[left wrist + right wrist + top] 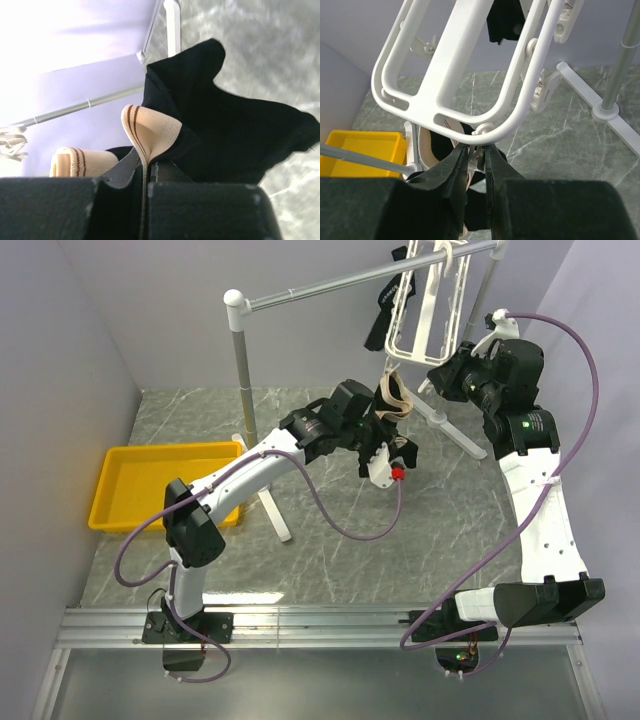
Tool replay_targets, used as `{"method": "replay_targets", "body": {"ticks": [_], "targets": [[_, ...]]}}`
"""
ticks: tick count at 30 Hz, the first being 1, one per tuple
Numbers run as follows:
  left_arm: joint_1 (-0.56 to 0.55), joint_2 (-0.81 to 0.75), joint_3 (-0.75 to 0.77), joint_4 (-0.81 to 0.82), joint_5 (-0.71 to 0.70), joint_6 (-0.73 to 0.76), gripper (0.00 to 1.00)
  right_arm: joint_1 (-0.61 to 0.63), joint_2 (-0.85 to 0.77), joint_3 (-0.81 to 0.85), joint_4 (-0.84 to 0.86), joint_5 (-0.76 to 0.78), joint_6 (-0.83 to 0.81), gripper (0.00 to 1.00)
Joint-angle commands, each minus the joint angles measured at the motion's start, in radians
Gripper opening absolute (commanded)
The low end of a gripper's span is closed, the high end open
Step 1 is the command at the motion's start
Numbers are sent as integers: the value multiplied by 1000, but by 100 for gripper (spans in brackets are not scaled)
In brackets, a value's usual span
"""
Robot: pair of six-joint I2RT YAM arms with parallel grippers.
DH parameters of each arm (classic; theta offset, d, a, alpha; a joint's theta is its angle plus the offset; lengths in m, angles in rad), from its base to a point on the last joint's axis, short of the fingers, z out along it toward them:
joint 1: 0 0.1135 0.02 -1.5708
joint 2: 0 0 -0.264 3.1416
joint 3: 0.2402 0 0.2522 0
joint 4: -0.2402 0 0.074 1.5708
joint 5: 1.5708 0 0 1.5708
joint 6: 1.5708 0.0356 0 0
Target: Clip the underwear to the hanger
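Overhead, the underwear [398, 400] is gripped by the left gripper [388, 428], at 7 o'clock of the hanger [432, 310], which is hung on a grey rail [330, 285]. A yellow tray [165, 485] is seen at 9 o'clock on the marbled table [330, 560].

From the left wrist, the fingers are seen pressed together on a fold of the tan, brown-striped waistband, with black cloth spread toward 3 o'clock.

From the right wrist, the right gripper [475, 152] is closed almost fully on a small white clip [479, 142] under the hanger's lower rim.
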Motion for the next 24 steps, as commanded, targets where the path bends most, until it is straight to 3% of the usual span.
{"method": "replay_targets", "body": {"ticks": [1, 13, 16, 18, 21, 24], "targets": [[5, -35, 35, 14, 117, -187, 0, -6, -8, 21, 37, -20, 7, 0], [31, -31, 91, 94, 178, -573, 0, -4, -25, 1, 43, -62, 9, 0], [35, -70, 2, 258, 163, -711, 0, -6, -27, 4, 45, -74, 21, 0], [35, -107, -128, 461, 123, -773, 0, -6, -25, 5, 43, -83, 33, 0], [35, -164, -248, 621, 95, -773, 0, -6, -24, 8, 36, -92, 41, 0], [32, -169, -270, 698, 57, -773, 0, -7, -22, 11, 37, -101, 51, 0]]}}
